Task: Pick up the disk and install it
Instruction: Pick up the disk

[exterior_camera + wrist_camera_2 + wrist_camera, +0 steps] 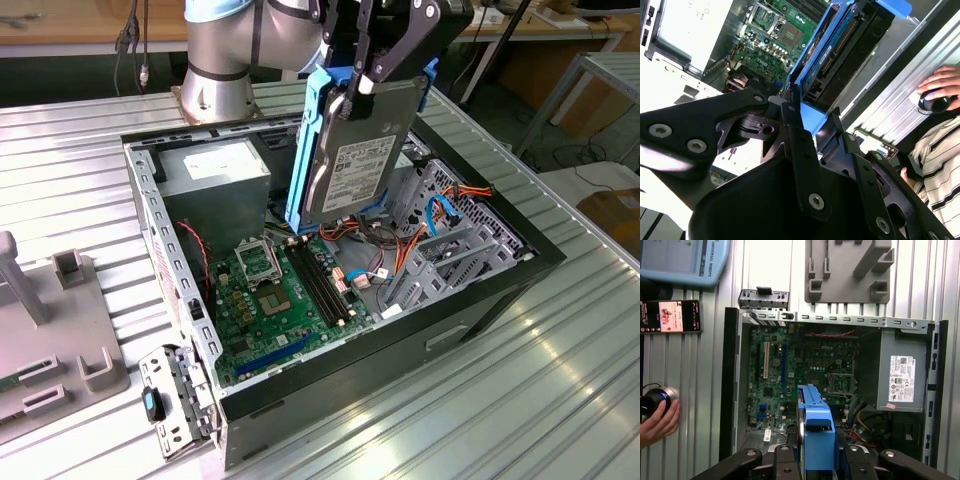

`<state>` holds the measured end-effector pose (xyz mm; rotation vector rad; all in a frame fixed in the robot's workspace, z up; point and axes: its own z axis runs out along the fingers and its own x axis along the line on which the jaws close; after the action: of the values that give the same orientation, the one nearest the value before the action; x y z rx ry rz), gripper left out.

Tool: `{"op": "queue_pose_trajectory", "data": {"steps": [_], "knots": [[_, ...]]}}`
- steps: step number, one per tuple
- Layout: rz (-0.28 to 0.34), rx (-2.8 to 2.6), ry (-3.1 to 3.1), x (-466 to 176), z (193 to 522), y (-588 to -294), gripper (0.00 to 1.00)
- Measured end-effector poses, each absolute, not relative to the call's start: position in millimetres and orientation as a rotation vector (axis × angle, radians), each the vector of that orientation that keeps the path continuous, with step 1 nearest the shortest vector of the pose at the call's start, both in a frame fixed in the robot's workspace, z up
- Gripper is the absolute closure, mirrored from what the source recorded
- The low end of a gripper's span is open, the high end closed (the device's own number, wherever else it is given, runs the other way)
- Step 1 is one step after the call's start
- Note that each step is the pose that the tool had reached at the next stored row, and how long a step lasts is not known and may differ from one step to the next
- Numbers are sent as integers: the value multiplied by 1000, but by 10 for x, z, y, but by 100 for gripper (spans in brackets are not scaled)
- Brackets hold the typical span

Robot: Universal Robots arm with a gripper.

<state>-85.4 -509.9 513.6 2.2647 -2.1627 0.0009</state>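
Note:
The disk [355, 150], a grey metal drive with a white label in a blue plastic carrier, hangs upright above the open computer case [480, 300]. My gripper [358, 90] is shut on its upper end, one black finger on each flat face. The disk's lower edge hovers over the memory slots beside the metal drive cage [450, 240]. In the second wrist view the disk [840, 50] shows edge-on beyond the gripper [805, 117]. In the first wrist view the blue carrier [815, 425] stands between the fingers, over the green motherboard [800, 375].
The grey power supply box [215, 170] fills the case's far corner, with loose orange and blue cables near the cage. A grey fixture [60, 330] lies at the exterior view's left. A person's hand [657, 415] rests on a round controller beside the case. A phone [670, 316] lies nearby.

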Motion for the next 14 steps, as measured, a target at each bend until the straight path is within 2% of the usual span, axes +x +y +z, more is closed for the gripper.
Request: {"op": "queue_pose_trajectory", "data": {"steps": [14], "knots": [[1,2264,-2163,-719,5131,-5112,64]]}}
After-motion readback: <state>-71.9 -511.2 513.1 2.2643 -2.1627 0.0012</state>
